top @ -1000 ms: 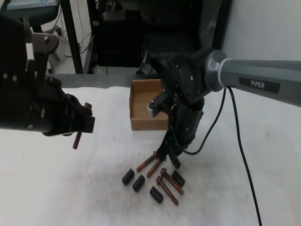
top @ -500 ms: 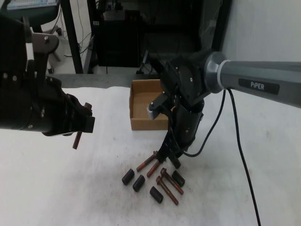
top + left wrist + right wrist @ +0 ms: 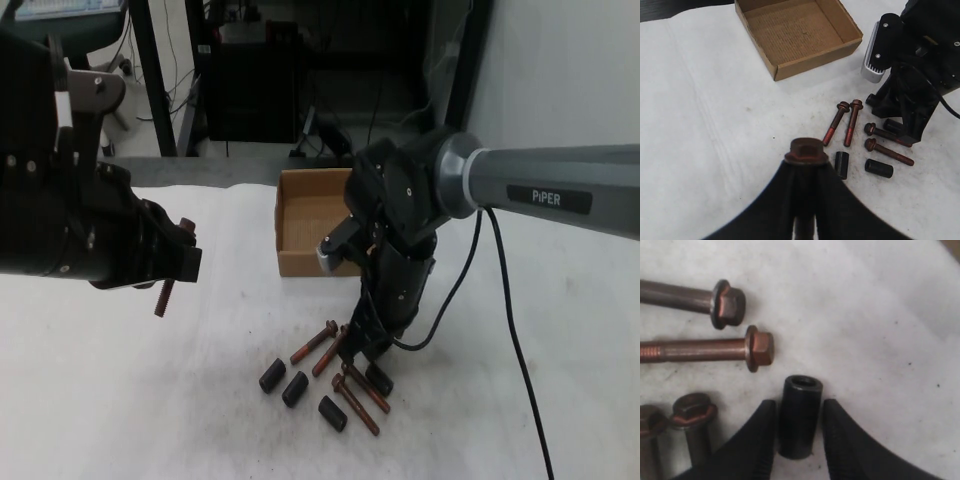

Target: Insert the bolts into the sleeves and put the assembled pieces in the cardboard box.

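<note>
Sleeve [image 3: 800,425] lying on surface [image 3: 150,400], lower centre of high frame, flanked by right claw [image 3: 800,407]: released, fingers [image 3: 760,440] either side, not visibly clamping. Bolt [image 3: 806,150] clenched in left claw [image 3: 805,170], hanging thread-down at left of high frame, well apart. Spare bolts [image 3: 312,343] and sleeves [image 3: 272,376] scattered just beside. Box [image 3: 300,262] behind them, upper centre, no assembled piece inside. Step in hand, likely: picking up sleeve. Next calls for closing squarely on it, lifting clear of neighbours, then lining bore up with bolt tip.
</note>
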